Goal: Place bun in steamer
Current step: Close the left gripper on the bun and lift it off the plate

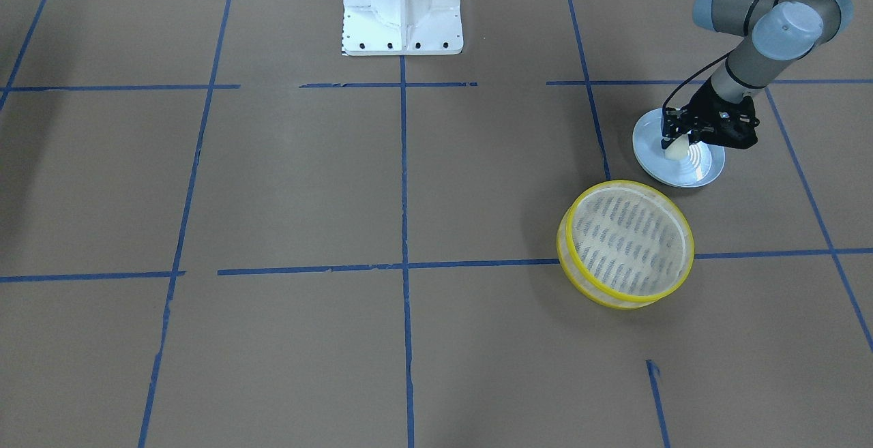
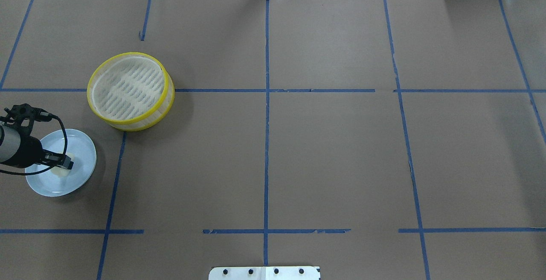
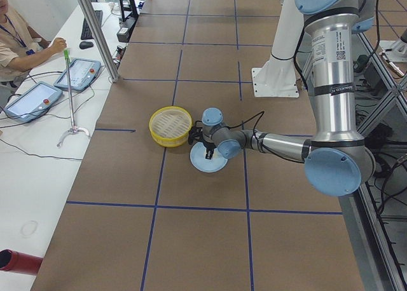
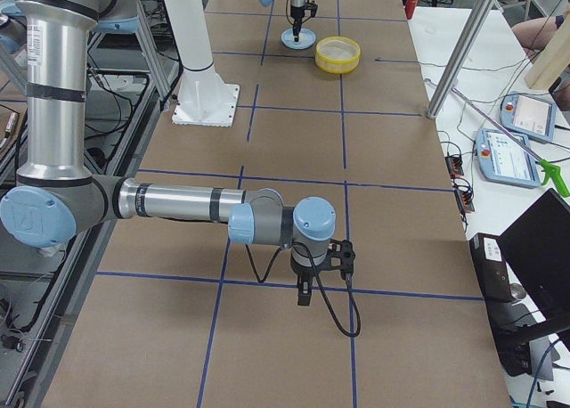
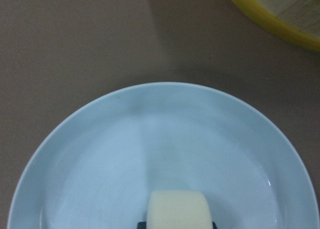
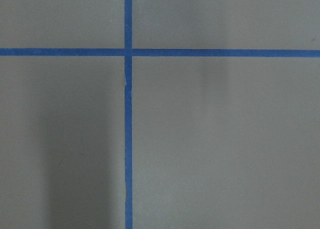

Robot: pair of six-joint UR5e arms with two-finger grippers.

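Pinching the bun [image 1: 676, 151], the left tool [image 1: 674, 144] hangs over the plate [image 1: 704, 170].

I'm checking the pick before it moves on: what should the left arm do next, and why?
Probably lift straight up a little. The left gripper has its jaws apparently closed on the bun, which sits low on the blue plate. The steamer stands apart beside it, with nothing inside.
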